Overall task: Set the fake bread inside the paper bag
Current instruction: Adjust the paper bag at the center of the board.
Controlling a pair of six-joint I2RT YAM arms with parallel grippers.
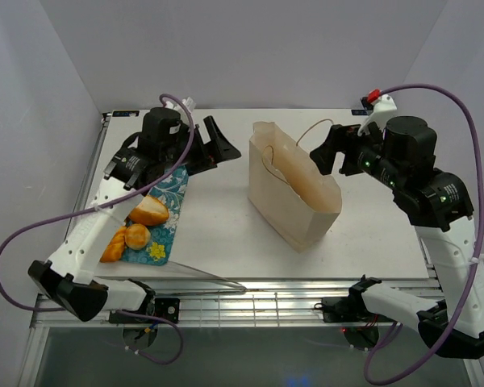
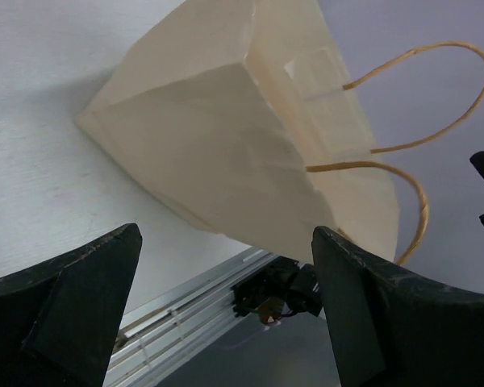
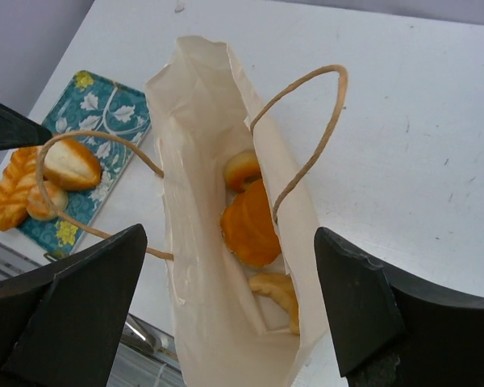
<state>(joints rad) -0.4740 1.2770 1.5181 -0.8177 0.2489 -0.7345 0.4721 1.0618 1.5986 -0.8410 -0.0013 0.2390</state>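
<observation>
Your left end effector [image 2: 226, 246] and right end effector [image 3: 231, 238] gape wide, holding nothing. The paper bag [image 1: 294, 193] stands mid-way on the desk [image 1: 218, 234], some fake bread [image 3: 248, 224] inside; more lies on the tray [image 1: 174, 187] at the left edge.

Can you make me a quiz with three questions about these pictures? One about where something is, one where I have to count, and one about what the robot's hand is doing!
1. Where does the paper bag stand?
A. On the floor.
B. On the table, beside the tray.
C. On top of an arm.

2. How many pieces of fake bread lie on the tray?
A. One.
B. Six.
C. Three.

3. How is the right gripper?
A. Open, holding nothing.
B. Shut on a bun.
C. Shut on a handle.

Answers:
1 B: the top view shows the bag upright on the white table, apart from the tray.
2 C: three golden pieces lie on it.
3 A: the right wrist view shows its fingers wide apart, gripping nothing.
</observation>
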